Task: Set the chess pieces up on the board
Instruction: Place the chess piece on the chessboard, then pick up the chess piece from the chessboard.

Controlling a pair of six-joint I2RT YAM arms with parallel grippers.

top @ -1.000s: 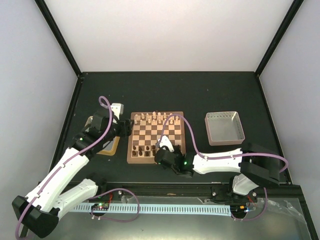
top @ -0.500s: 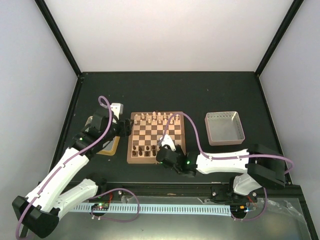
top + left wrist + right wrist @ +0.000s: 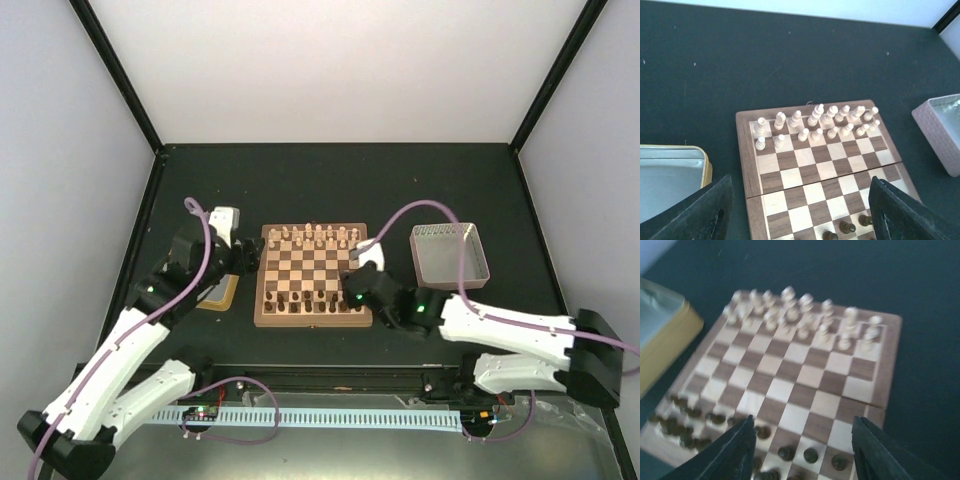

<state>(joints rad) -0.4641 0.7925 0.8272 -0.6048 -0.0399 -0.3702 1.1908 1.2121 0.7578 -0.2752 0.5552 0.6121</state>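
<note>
**Q:** Where is the board (image 3: 312, 272)?

**A:** It lies flat on the dark surface (image 3: 400, 190), between the gold-rimmed tray (image 3: 706, 170) and the grey box (image 3: 449, 256). The cream chess pieces (image 3: 815, 122) occupy the two far rows. The dark chess pieces (image 3: 300, 298) stand on the near rows.

**Q:** What is the state of each hand?

**A:** The left hand (image 3: 801, 200) is at the board's left edge, its fingers spread wide and empty. The right hand (image 3: 804, 440) is over the near right corner, also wide and empty.

**Q:** How do the views differ?

**A:** The top view shows both arms flanking the board, but not the gaps between the fingers. Only the wrist views show those gaps. The right wrist view is blurred.
</note>
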